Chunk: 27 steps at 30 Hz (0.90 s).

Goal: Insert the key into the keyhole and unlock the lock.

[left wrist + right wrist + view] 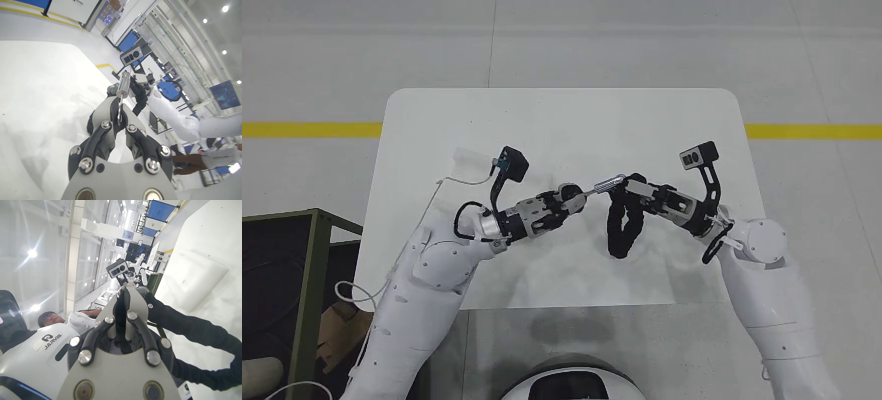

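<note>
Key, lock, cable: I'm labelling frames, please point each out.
key (120, 111), left wrist view, middle of the blade.
lock (124, 85), left wrist view, side of the silver barrel.
cable (619, 248), top view, bottom of the black loop.

Over the middle of the table, the left gripper sits left and the right gripper right, tips facing, near each other. The key is pinched in the left gripper, its tip at the keyhole in the end of the lock cylinder. The cylinder lies between both grippers, clamped in the right gripper. The cable loops out on the robot's side. A frame stands off the table's left near corner.
</note>
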Tool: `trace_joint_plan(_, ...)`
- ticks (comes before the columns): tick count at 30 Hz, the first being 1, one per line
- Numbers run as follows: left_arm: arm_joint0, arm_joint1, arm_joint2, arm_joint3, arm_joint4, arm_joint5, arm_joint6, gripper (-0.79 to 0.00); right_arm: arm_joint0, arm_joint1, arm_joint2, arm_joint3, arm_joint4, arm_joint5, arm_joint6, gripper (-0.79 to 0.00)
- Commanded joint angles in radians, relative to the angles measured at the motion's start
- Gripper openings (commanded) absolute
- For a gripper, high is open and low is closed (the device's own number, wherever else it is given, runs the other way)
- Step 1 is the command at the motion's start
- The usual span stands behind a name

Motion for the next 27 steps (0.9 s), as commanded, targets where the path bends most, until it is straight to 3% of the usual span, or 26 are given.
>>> trace_joint_plan(1, 0.009, -0.001, 0.009, -0.004, 0.116, -0.042, 0.077, -0.785, -0.001, 0.002, -0.001, 0.0, -0.007, 0.004, -0.001, -0.785)
trace_joint_plan(10, 0.036, 0.0, 0.022, -0.012, 0.484, -0.183, 0.322, -0.785, 0.01, 0.006, -0.014, 0.007, -0.023, 0.023, -0.017, -0.785)
trace_joint_plan(20, 0.045, 0.002, 0.042, -0.006, 0.884, -0.173, 0.596, -0.785, 0.02, 0.011, -0.023, 0.02, -0.036, 0.057, -0.03, -0.785)
trace_joint_plan(24, 0.059, -0.001, 0.047, 0.027, 0.885, -0.121, 0.664, -0.785, 0.027, 0.014, -0.028, 0.026, -0.073, 0.068, -0.044, -0.785)
trace_joint_plan(25, 0.066, -0.005, 0.046, 0.046, 0.813, -0.105, 0.647, 0.0, 0.029, 0.015, -0.026, 0.029, -0.103, 0.062, -0.059, -0.785)
trace_joint_plan(27, 0.064, -0.011, 0.037, 0.053, 0.621, -0.081, 0.584, 0.0, 0.031, 0.017, -0.022, 0.036, -0.18, 0.047, -0.119, -0.785)
